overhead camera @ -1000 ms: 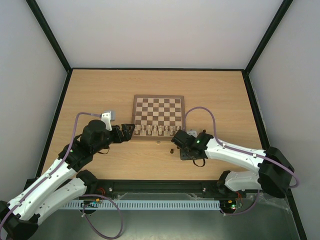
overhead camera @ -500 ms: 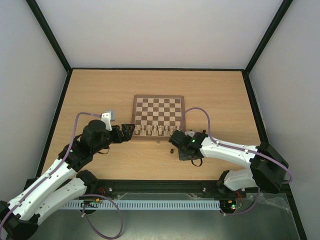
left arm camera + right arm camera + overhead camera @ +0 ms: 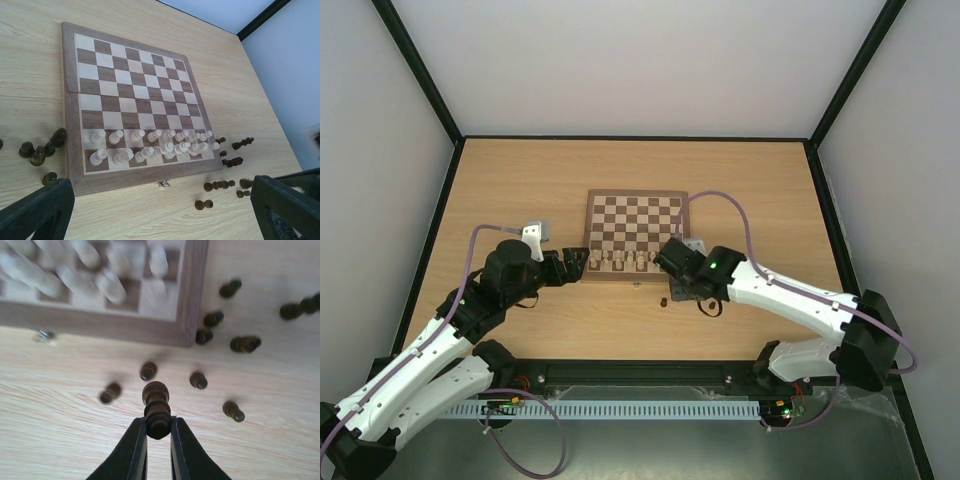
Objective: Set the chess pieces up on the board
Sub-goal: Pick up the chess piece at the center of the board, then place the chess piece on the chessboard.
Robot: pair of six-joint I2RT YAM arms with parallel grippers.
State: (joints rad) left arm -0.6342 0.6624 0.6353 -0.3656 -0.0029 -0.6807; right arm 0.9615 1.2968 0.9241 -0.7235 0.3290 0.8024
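The board [image 3: 636, 205] lies mid-table, with pale chess pieces [image 3: 630, 262] filling its two near rows; they also show in the left wrist view [image 3: 150, 147]. Dark pieces lie loose on the table off the board's right near corner [image 3: 230, 162] and off its left edge [image 3: 37, 150]. My right gripper [image 3: 157, 427] is shut on a dark turned piece [image 3: 156, 402] and holds it above the table just in front of the board's near right corner [image 3: 192, 300]. Several loose dark pieces [image 3: 198, 380] lie below it. My left gripper [image 3: 160, 205] is open and empty at the board's near left corner.
A small metal clasp [image 3: 164, 184] sits on the board's near edge. One dark piece [image 3: 663, 298] stands alone on the table in front of the board. Black frame rails [image 3: 430, 220] and white walls enclose the tabletop.
My right gripper has risen and moved away from the table front towards the board's near right corner, carrying the dark piece. The left arm has not moved.
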